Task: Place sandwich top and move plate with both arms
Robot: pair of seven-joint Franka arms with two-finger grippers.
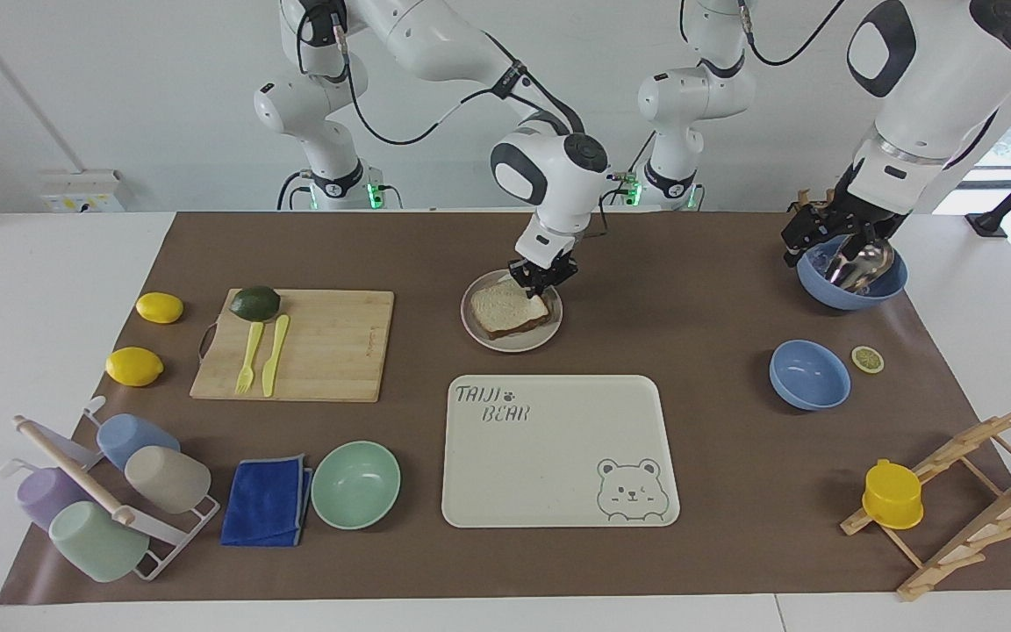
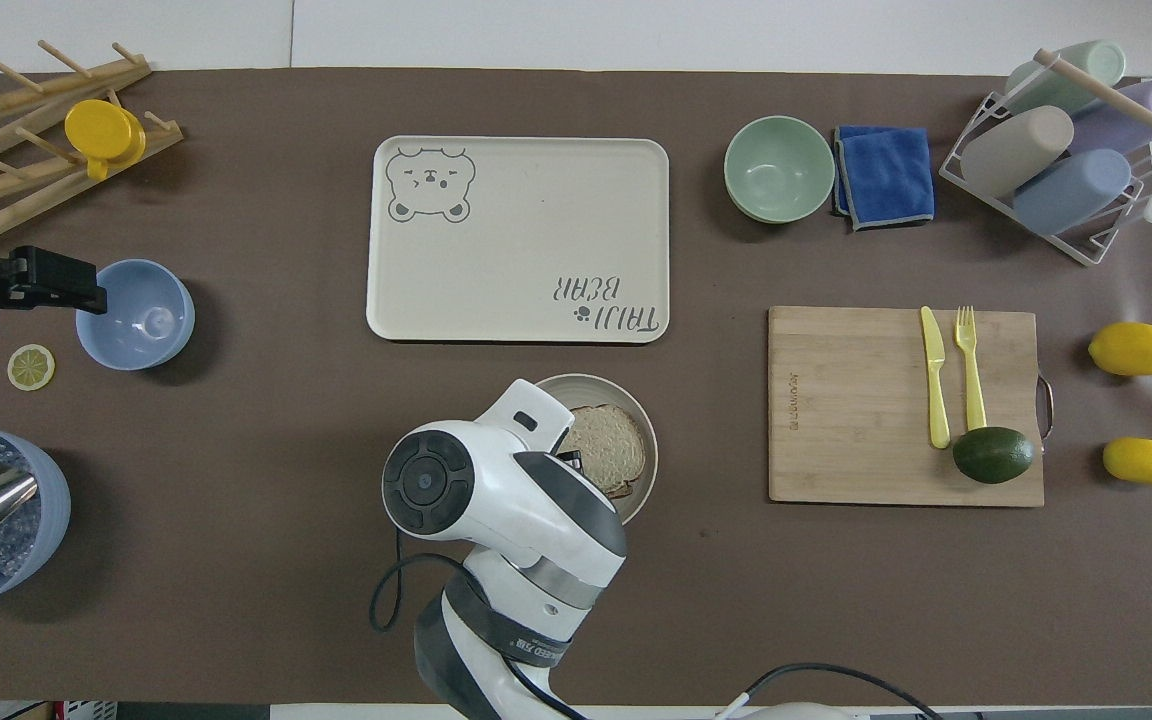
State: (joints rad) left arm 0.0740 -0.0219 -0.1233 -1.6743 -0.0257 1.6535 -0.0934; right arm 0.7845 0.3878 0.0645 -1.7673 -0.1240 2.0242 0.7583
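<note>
The sandwich top [image 1: 507, 307] lies flat on a lower slice on the round plate [image 1: 481, 332], at the table's middle, nearer to the robots than the cream bear tray [image 1: 558, 456]. It also shows in the overhead view [image 2: 608, 445], on the plate [image 2: 648, 440]. My right gripper [image 1: 542, 279] is low over the plate's rim on the robots' side, at the slice's edge; in the overhead view the arm hides most of it. My left gripper [image 1: 821, 233] hangs high up, farther from the robots than a big blue bowl [image 1: 852, 294] holding ice and a metal scoop, at the left arm's end.
A small blue bowl [image 1: 808, 376] and a lemon slice [image 1: 867, 359] lie at the left arm's end. A wooden board [image 1: 330, 351] with an avocado and yellow cutlery lies toward the right arm's end. A mint bowl [image 1: 354, 484] and a blue cloth [image 1: 267, 502] sit beside the tray.
</note>
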